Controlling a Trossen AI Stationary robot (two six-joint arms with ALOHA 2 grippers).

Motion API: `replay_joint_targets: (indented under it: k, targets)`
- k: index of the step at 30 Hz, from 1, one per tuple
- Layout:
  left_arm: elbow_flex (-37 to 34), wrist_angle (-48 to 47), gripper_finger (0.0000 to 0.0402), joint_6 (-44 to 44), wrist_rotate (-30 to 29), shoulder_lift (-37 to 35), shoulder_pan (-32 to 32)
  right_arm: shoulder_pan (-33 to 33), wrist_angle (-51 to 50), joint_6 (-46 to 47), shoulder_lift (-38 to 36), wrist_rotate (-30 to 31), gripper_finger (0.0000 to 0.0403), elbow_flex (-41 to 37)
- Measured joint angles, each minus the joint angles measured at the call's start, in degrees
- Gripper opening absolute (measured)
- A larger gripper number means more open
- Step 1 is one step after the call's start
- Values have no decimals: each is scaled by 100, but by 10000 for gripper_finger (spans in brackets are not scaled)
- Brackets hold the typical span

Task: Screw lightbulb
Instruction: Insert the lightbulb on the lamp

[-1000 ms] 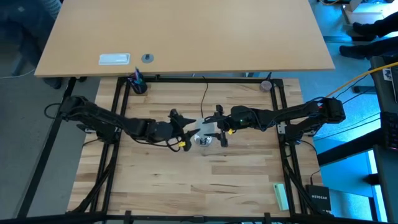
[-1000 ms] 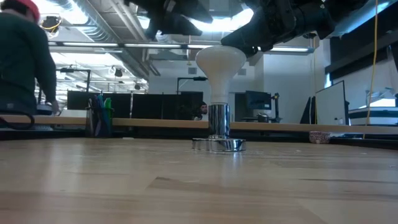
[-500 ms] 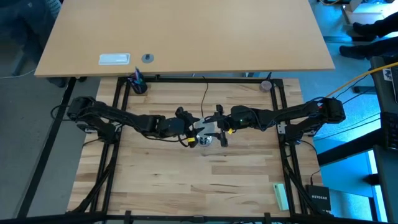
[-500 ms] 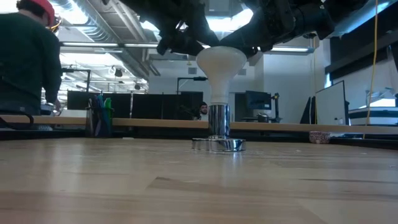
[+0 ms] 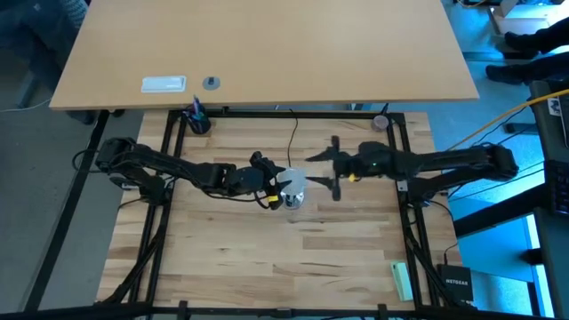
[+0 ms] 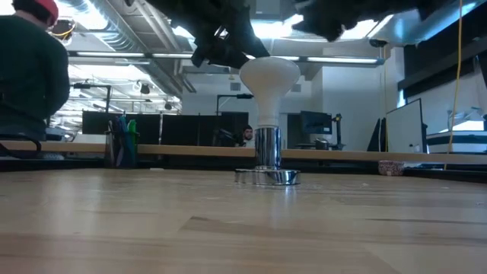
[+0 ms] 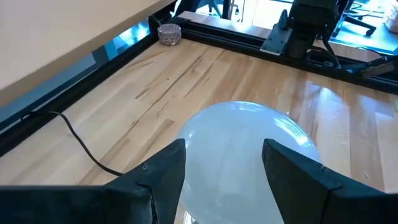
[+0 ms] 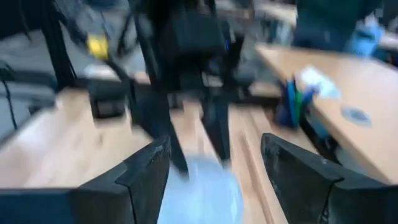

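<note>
The white frosted lightbulb (image 6: 268,76) stands upright with its narrow base in the silver socket (image 6: 266,156), whose round foot rests on the wooden table at mid-table (image 5: 291,201). A thin black cord (image 5: 293,133) runs from the socket toward the far edge. My left gripper (image 5: 274,187) reaches in from the table's left and is part open, its fingertips at the top of the bulb's globe (image 7: 242,149). My right gripper (image 5: 334,166) is open and empty, a little to the right of the bulb; its wrist view shows the bulb (image 8: 202,190) ahead, blurred. My left gripper has its two fingers over the top of the bulb's round globe and does not pinch it. The fingers come in nearly level from the table's left, slightly from above (image 6: 228,47). The bulb stays upright in the socket.
A pen cup (image 5: 197,120) and a small round tin (image 5: 380,122) stand at the table's far corners. A green object (image 5: 402,280) lies near the front right. A tan desk (image 5: 267,44) lies beyond the far edge. A person (image 6: 30,68) sits in the room behind.
My left gripper has moved toward the table's right and closed in on the bulb's globe. My right gripper has drawn away from the bulb toward the table's right edge and now stands clear of it. The bulb has stayed upright in the socket.
</note>
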Motion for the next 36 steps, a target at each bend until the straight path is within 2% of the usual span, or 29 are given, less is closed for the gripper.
replay_joint_targets:
  k: [4,9,12,17,19,24,29,31,36]
  targets:
    - [-5,21,202,85,4,4,26,2,-919,384,-379,98,255,-34]
    - [-11,51,202,87,9,7,22,125,-945,1051,-301,299,255,-757]
    - [-13,57,202,89,13,11,26,261,-262,1057,-160,671,255,-1356]
    - [-15,107,202,152,24,15,20,303,1945,1045,468,760,255,-2485]
    - [-17,105,202,157,24,15,20,261,2461,1044,864,928,255,-2692]
    - [-24,187,202,326,27,18,40,267,3369,1803,1849,1367,255,-2618]
    - [-24,242,202,435,63,25,49,336,3941,2519,2793,1167,255,-2270]
    - [-24,239,202,456,67,24,48,476,3830,2607,3007,1164,255,-2061]
    - [-24,244,202,531,68,24,57,938,3373,2699,3177,1583,255,-1547]
